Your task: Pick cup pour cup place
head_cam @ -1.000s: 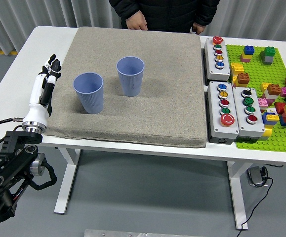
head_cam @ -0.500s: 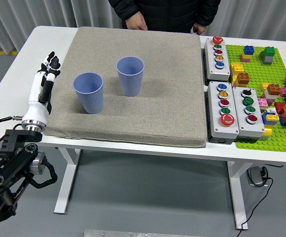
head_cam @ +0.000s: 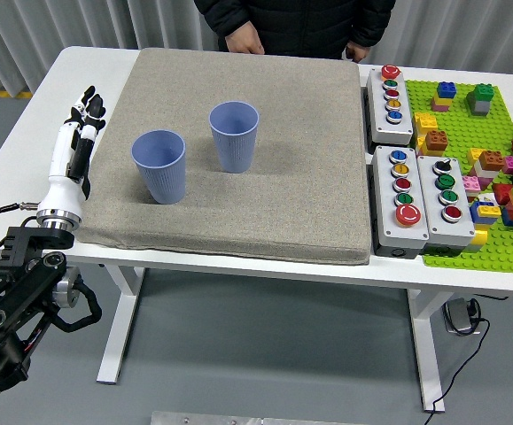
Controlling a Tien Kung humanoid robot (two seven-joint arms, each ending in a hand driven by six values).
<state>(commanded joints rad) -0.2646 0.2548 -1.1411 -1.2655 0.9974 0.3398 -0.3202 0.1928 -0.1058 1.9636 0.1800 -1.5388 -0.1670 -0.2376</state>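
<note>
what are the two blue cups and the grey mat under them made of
Near cup and far cup: probably matte plastic, with evenly coloured walls, fine vertical ribbing and no shine. Mat: looks like woven fabric over a soft pad, judging by its speckled grey weave and thick rounded edge.

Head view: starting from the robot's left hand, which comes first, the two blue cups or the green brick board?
Measured from the left hand at the mat's left edge:
1. Near blue cup, on the mat's left part.
2. Far blue cup, further in toward the mat's middle.
3. Green brick board, on the table's far right.
</note>
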